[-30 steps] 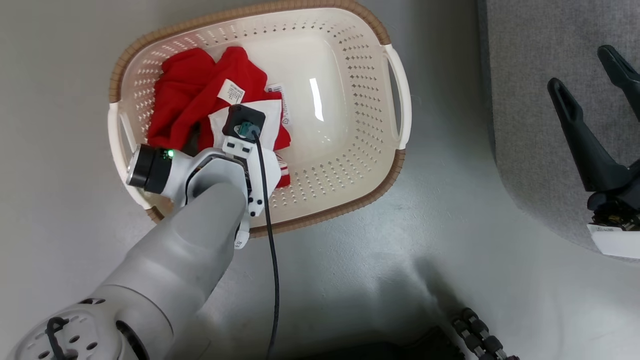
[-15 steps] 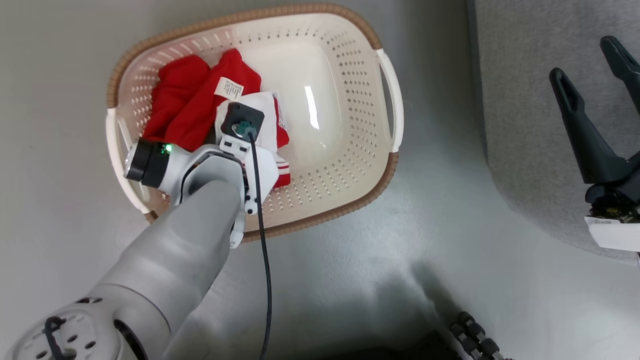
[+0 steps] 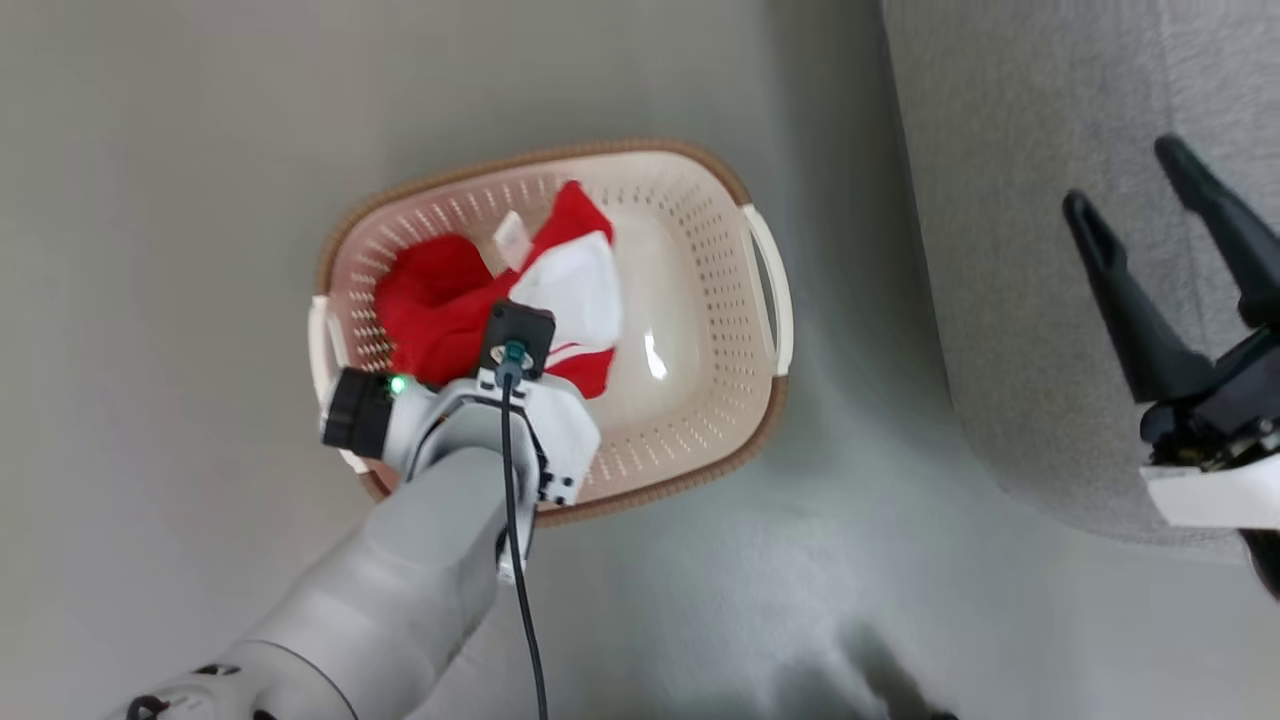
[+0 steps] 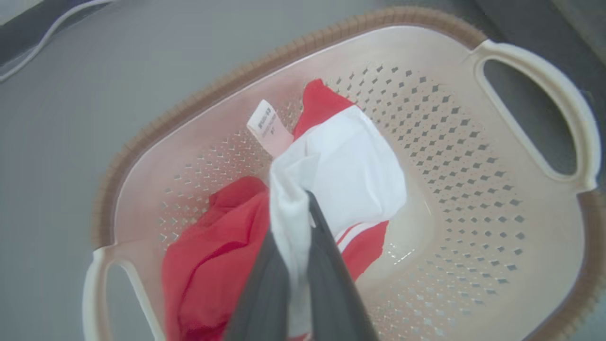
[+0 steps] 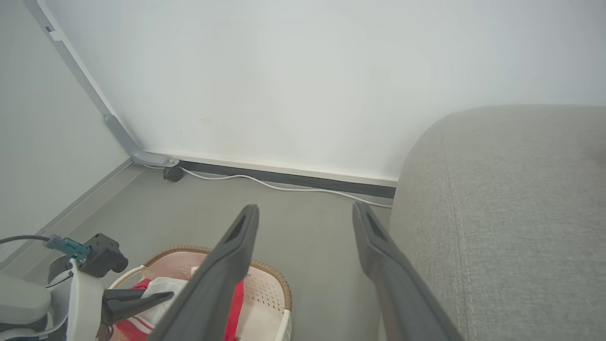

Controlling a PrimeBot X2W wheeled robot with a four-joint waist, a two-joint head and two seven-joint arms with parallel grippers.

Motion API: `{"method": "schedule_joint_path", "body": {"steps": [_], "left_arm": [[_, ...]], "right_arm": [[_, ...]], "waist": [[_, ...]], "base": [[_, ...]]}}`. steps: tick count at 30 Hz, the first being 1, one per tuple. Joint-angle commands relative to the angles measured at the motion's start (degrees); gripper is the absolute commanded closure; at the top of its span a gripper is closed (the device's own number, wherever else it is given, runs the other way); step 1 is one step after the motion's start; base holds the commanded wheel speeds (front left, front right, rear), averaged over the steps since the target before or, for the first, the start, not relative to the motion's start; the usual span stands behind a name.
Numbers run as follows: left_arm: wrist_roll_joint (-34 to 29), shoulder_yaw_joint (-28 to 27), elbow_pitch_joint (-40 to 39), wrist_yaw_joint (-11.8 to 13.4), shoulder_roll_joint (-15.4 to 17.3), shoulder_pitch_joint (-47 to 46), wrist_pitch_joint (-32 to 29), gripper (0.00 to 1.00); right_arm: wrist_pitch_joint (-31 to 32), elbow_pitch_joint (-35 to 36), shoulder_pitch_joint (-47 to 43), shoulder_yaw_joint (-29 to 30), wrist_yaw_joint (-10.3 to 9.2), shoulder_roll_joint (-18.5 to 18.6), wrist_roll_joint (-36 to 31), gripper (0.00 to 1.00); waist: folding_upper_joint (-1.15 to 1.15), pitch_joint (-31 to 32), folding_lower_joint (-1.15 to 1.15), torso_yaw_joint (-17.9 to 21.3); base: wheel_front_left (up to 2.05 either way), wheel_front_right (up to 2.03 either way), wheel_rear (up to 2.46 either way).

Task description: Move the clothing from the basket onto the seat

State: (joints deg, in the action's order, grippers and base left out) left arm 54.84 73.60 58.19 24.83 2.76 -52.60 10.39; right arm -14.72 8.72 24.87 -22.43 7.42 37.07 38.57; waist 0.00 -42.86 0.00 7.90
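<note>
Down over the basket is where my left hand sits, clamped shut on the clothing. A fold of the white panel is pinched between the two fingers, and the rest, red bits and stripe trim, drapes down from there inside the basket. More red fabric is heaped toward the basket's left end. Can't tell from the wrist view whether the hanging part is clear of the basket bottom. A small label sticks up just behind the pinch.

What matters for the next move, I reckon: the seat is off to my right of the basket, with a strip of bare floor between them. Its edge runs up and down the head view, and the basket's long axis points roughly across at it, a bit tilted. So the load has to come up out of the basket and swing rightward across that gap. My right hand is way nearer the seat, hanging over its edge with fingers spread wide and nothing in them. The left has the goods though, so it looks like a cross-body carry unless I hand off.

Surface-wise: smooth grey floor, and the basket sits straight on it, so it'd probably slide if the fabric snags on the holes. The seat is grey cloth with a rounded corner and a stitched seam. Behind it all is a plain white wall with a white cable running along its foot, well away from the basket.
</note>
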Motion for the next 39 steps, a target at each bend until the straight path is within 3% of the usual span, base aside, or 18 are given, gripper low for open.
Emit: {"method": "schedule_joint_path", "body": {"steps": [1,11,21,39], "left_arm": [[2.13,-0.67,-2.46,0.96,0.11,2.24,2.18,1.00],[3.59,-1.86,-8.98,0.78,0.11,7.02,4.56,1.00],[-5.27,-9.65,-16.97,0.84,0.11,13.49,4.60,1.00],[-22.02,-25.12,-29.34,-3.49,1.04,22.75,4.61,1.00]], "right_arm": [[-0.28,0.14,-3.79,-1.01,0.07,1.51,0.20,0.00],[-0.28,-3.42,-7.11,-3.45,0.07,0.90,-1.51,0.00],[-0.28,-9.60,-9.68,-6.08,0.07,-2.90,-3.20,0.00],[-0.28,-19.52,-14.79,-4.59,0.07,-13.73,-5.99,0.00]], "waist": [[0.00,4.95,0.00,-2.00],[0.00,15.16,0.00,-5.94],[0.00,25.66,0.00,-8.64],[0.00,36.57,0.00,-8.43]], "base": [[0.00,0.00,0.00],[0.00,0.00,0.00],[0.00,0.00,0.00],[0.00,0.00,0.00]]}}
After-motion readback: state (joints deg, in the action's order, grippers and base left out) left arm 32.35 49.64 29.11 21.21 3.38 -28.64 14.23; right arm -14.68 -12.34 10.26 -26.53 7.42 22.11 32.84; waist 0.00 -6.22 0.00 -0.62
